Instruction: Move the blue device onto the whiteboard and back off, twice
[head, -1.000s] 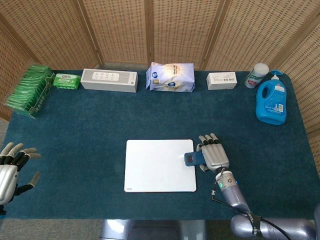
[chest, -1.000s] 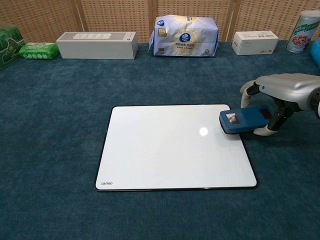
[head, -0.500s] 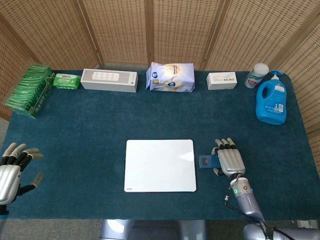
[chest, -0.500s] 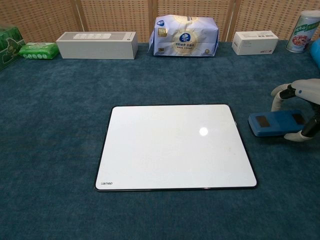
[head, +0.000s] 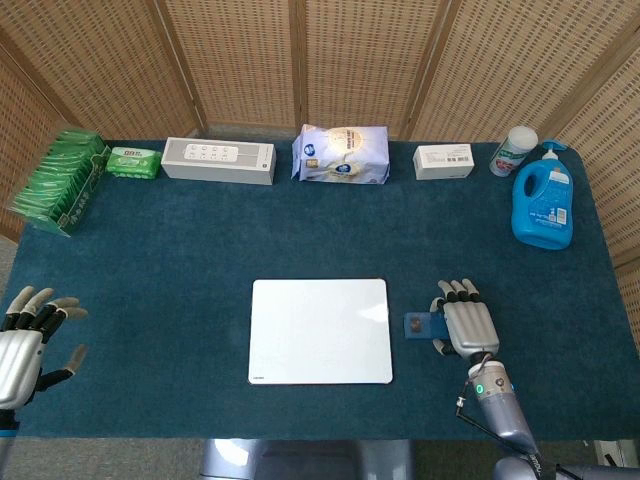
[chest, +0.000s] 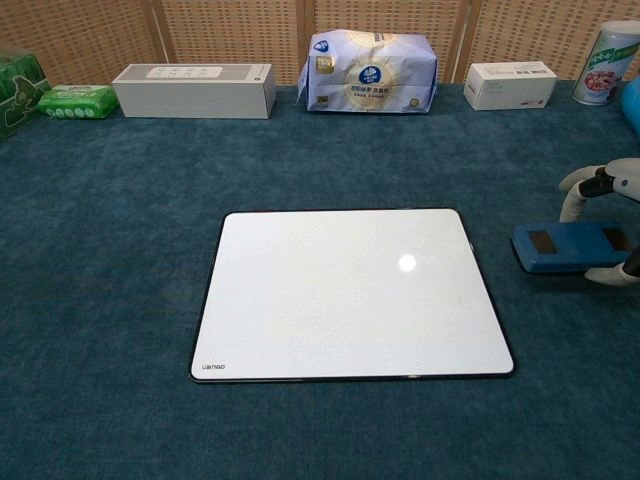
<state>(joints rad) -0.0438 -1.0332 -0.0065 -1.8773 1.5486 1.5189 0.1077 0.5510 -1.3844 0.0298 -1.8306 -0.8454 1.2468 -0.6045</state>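
Teal felt table. My right hand grips the blue device beside the whiteboard — its corner print unreadable. Left hand empty, fingers spread.

The head view looks steeply down from high on the whole table, its back row along the upper frame, while the chest view sits low and near, facing that row, sharing the whiteboard at centre frame in both.
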